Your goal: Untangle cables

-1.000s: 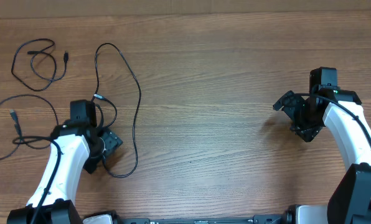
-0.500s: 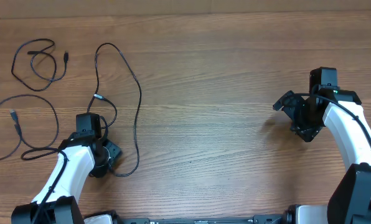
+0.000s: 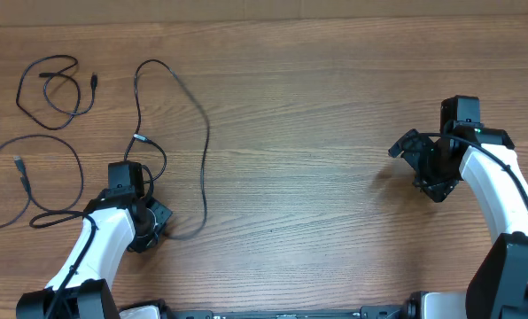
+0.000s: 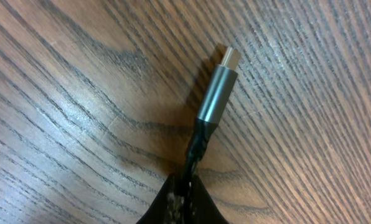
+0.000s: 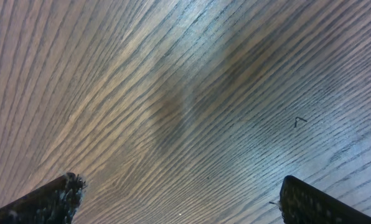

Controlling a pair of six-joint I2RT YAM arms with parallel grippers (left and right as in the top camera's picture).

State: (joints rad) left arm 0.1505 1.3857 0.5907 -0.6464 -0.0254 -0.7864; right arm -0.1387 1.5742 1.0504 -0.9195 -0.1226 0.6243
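Cables (image 3: 138, 97) lay across the left half of the surface (image 3: 299, 97), three of them: a small coil (image 3: 19, 96) at the far corner, a grey loop (image 3: 42, 137) nearer, and the long cable (image 3: 205, 142) sweeping down to the left hand (image 3: 151, 221). That hand was clamped on the long cable just behind its metal plug (image 4: 216, 93), which poked out ahead of the fingers over bare wood.

By the look of it this was thin, light, limp cord. It would likely trail and drag its own bends rather than hold any shape, and the smooth jacket might slip. The stiffer sleeve behind the plug looked like the sound place to hold, and pulling that end through should clear a crossing.

The right hand (image 5: 180, 202) hung with its fingers wide apart, gripping nothing, well away on the right. Between the two arms was plenty of open wood to lay a cable out. It was tighter on the left, where the grey loop ran off the picture's edge and the near edge sat close behind the left arm.
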